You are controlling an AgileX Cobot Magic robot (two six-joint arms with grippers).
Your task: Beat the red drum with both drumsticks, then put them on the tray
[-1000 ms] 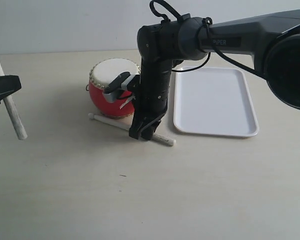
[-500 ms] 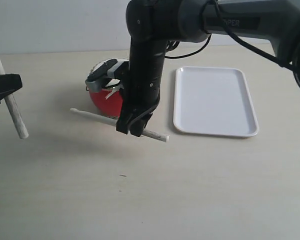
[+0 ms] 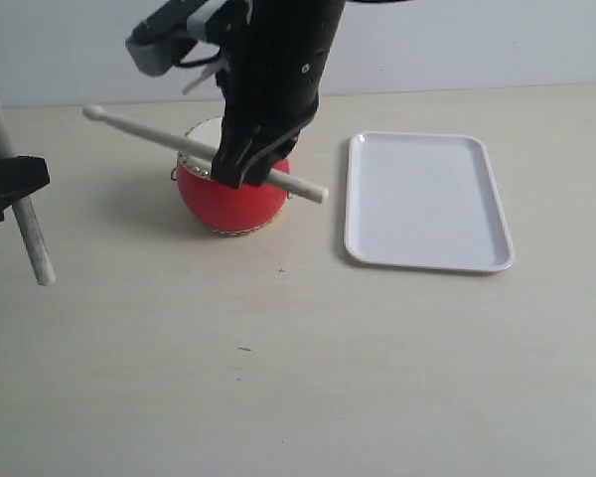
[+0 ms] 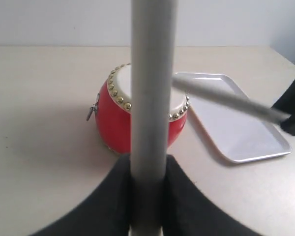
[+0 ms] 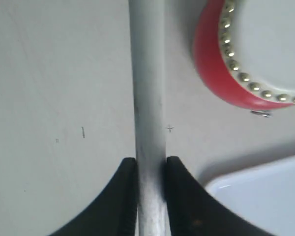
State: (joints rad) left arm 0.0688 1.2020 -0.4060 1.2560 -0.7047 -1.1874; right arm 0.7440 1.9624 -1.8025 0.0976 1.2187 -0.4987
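The red drum (image 3: 228,194) with its cream skin stands left of the white tray (image 3: 427,199). My right gripper (image 3: 240,164) hangs in front of the drum's top, shut on a pale drumstick (image 3: 159,134) held level in the air, its tip pointing left. At the far left, my left gripper (image 3: 10,179) is shut on the other drumstick (image 3: 25,224), which stands steeply, well clear of the drum. In the left wrist view that stick (image 4: 150,88) crosses the drum (image 4: 113,120). In the right wrist view the held stick (image 5: 147,98) passes beside the drum (image 5: 221,73).
The pale tabletop (image 3: 298,378) spreads wide in front of the drum and tray. The right arm (image 3: 278,60) rises above the drum and hides part of its skin. A corner of the tray (image 5: 265,191) shows in the right wrist view.
My right gripper has lifted its drumstick off the table, up and to the left, to above drum height. The left gripper and its stick have stayed put.
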